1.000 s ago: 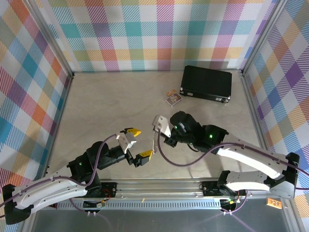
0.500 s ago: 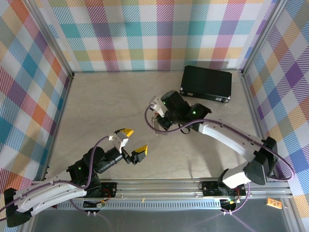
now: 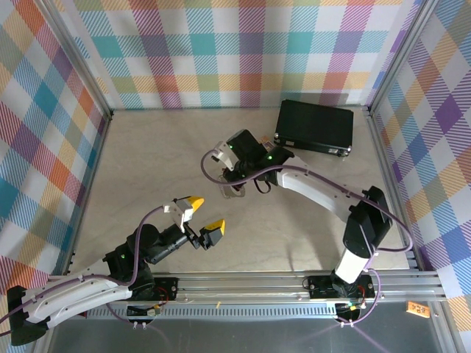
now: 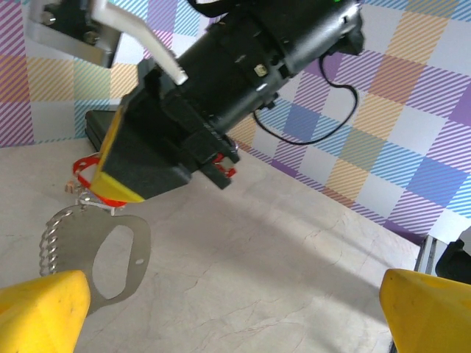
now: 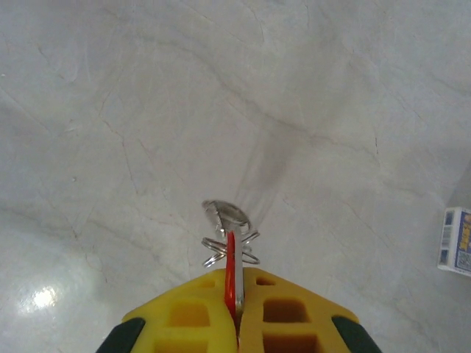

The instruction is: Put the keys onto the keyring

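Two arms now fairly close together. My right gripper (image 3: 233,182), jaws pinched on the keyring (image 4: 137,243) with the red key (image 5: 230,266) at its top, has swung to the back left. The left gripper (image 3: 204,214) sits spread, farther from the case. I judge the joining is over or paused.

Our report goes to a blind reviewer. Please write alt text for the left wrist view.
The right gripper, shut, dangles a grey keyring with a chain along one side over the table, a red piece at the grip. The left gripper is open, its yellow fingertips in the bottom corners.
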Tool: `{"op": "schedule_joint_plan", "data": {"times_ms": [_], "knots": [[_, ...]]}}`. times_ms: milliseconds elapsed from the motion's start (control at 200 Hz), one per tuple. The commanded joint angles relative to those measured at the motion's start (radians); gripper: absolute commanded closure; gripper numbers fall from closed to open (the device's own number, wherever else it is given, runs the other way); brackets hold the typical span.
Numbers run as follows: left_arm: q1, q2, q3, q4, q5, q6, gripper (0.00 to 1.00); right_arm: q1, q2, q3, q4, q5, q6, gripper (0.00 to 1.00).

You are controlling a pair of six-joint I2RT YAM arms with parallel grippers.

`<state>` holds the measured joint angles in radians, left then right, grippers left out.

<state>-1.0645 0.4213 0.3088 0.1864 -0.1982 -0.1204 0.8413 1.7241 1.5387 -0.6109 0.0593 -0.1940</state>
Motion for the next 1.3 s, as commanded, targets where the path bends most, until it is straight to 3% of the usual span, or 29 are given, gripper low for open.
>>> {"op": "schedule_joint_plan", "data": {"times_ms": [0,575,1295], "knots": [[0.002,-0.013,-0.016,0.019,-0.028,-0.022,0.00,-0.009,0.038,0.062,0.041,-0.033,0.015,1.00],[0.001,-0.015,-0.045,0.050,-0.063,-0.001,0.00,-0.015,0.130,0.120,0.059,-0.049,0.051,1.00],[0.002,-0.031,-0.043,0.033,-0.087,0.018,0.00,-0.014,-0.038,-0.112,0.062,-0.046,0.121,1.00]]}}
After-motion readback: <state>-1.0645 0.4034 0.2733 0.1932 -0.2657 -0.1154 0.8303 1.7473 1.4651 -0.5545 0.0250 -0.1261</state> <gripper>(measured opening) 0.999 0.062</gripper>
